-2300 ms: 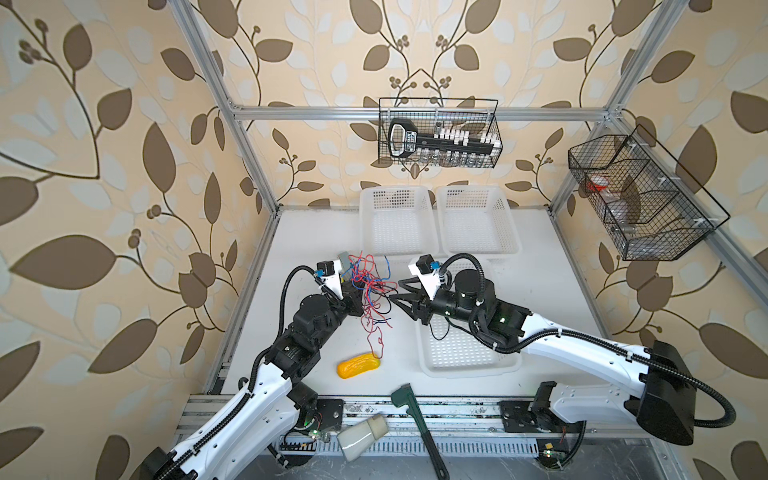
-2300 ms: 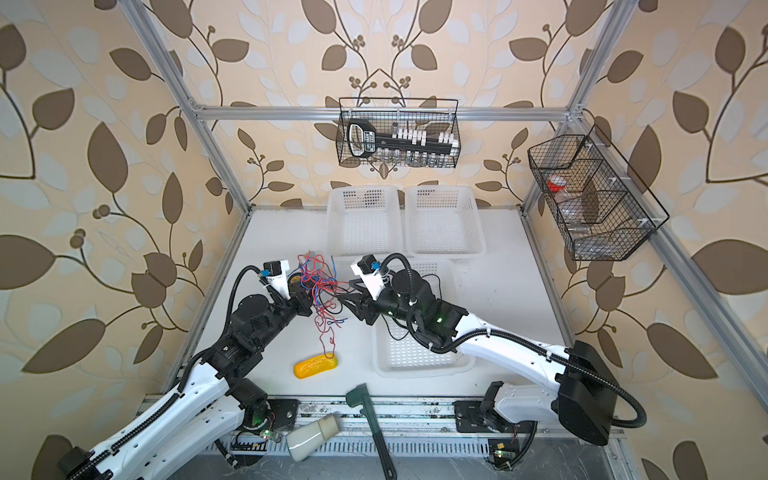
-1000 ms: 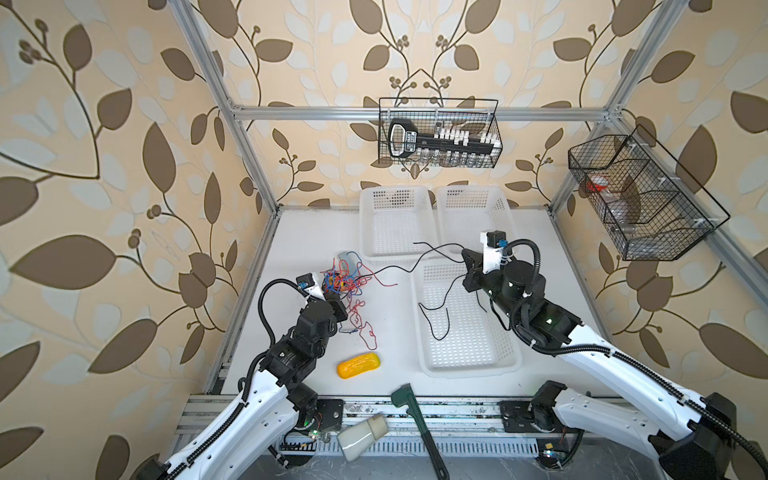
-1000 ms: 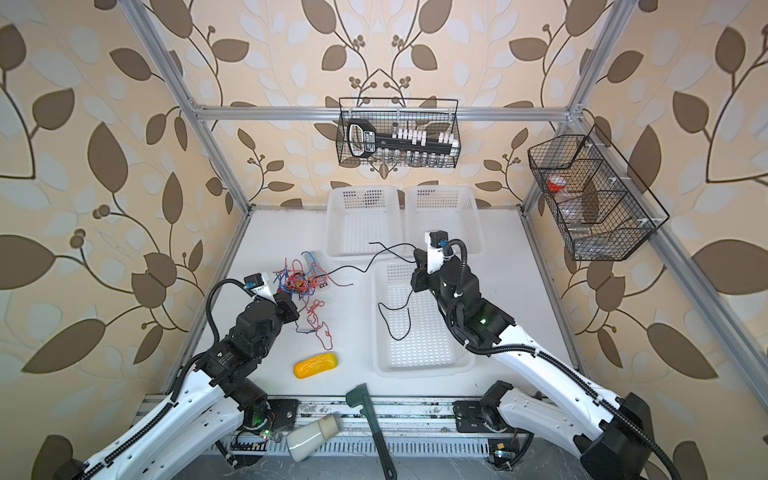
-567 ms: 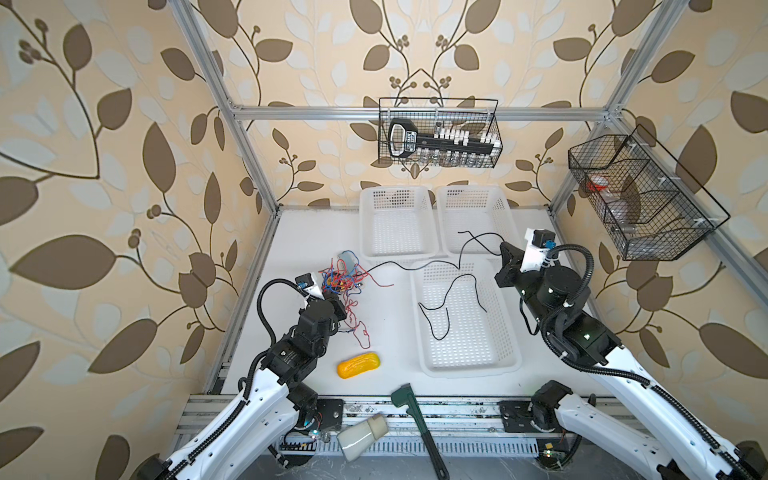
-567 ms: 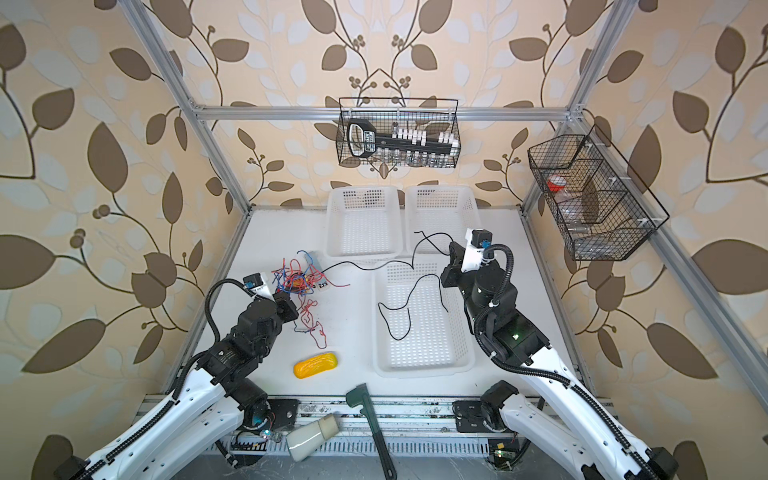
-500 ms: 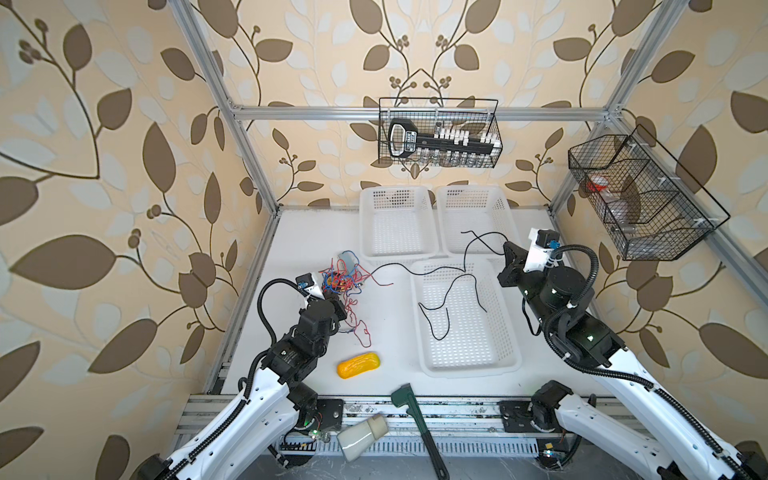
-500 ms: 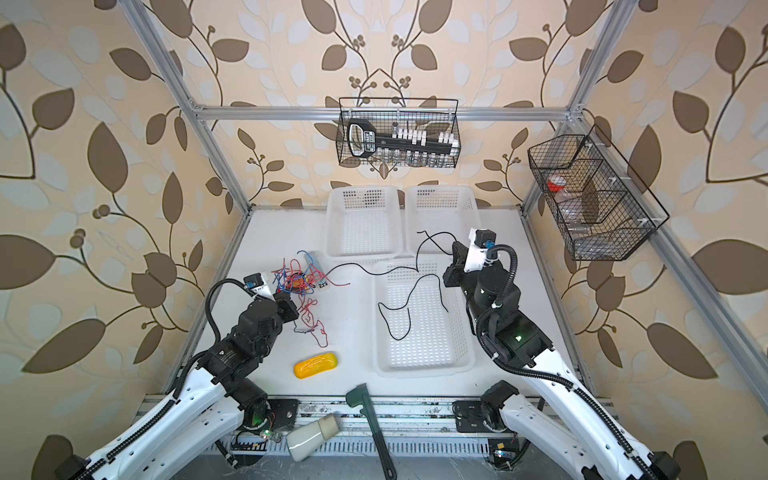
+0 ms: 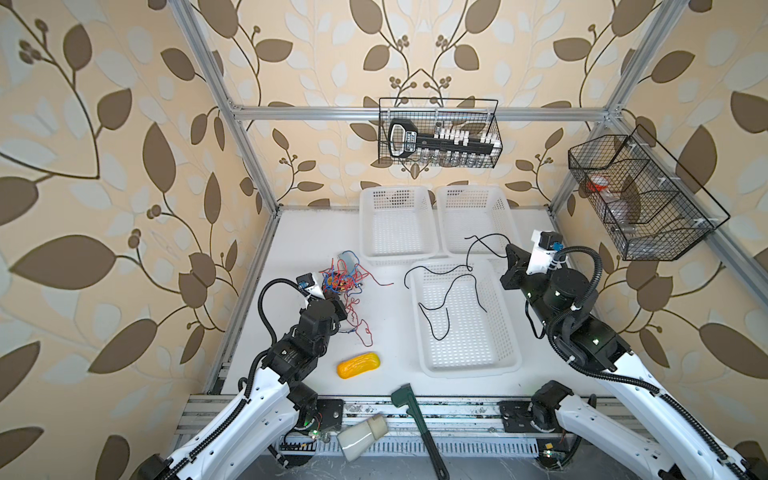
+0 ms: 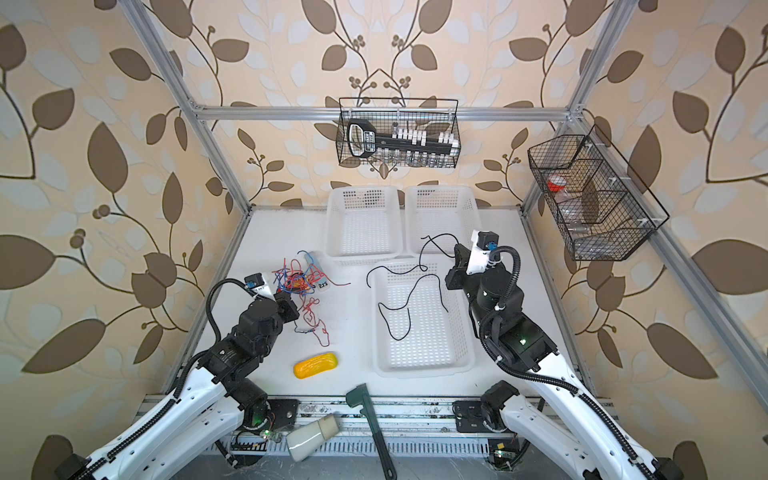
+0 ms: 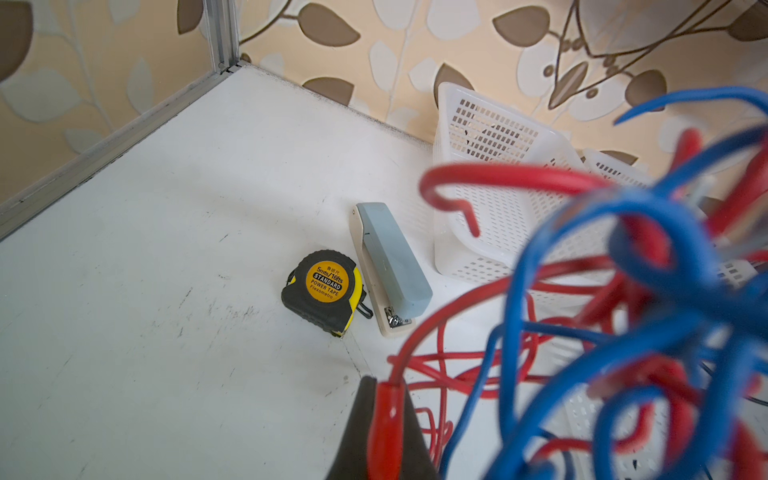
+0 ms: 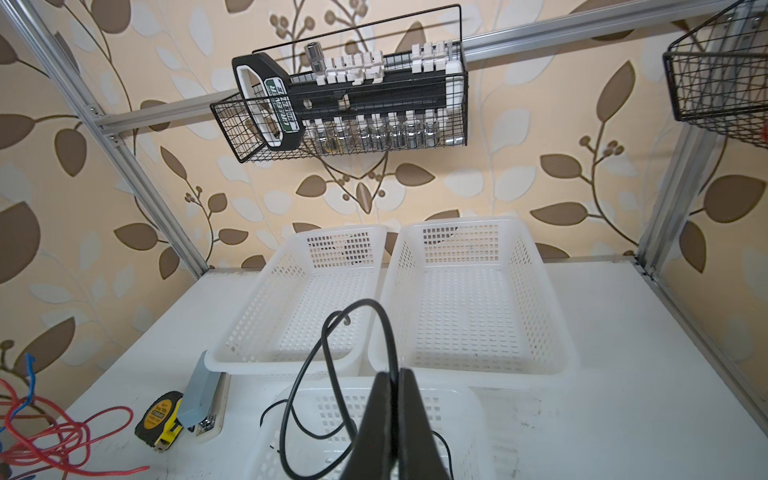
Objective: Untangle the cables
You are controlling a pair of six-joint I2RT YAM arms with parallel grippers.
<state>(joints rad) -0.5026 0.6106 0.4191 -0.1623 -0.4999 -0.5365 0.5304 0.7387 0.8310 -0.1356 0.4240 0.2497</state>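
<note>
The black cable (image 12: 384,324) is pinched in the shut right gripper (image 12: 395,378), right of centre in both top views. It loops down into the near basket (image 9: 471,369) and out over the basket's left rim. It looks clear of the tangle, though its far end lies near a red tail.

The red and blue tangle (image 9: 340,282) sits left of centre on the counter (image 9: 311,241). The left gripper (image 11: 384,386) is closed on a single red strand at its edge.

Risks, as I judge them:
- The black cable is thin and springy. A quick pull could slip it out of the jaws, or catch it in the basket's holes and drag the basket.
- If dropped carelessly, part of it may land outside the basket, back beside the red tail.
- Only one red strand is held. Lifting it could raise the whole tangle and tighten the knots rather than free a cable.
- The tape measure (image 11: 324,291) and stapler (image 11: 390,257) lie just beside the tangle. Loops could hook them and haul them along.
- Blurred cables fill much of the left wrist view, so the next grasp there would be poorly seen.
</note>
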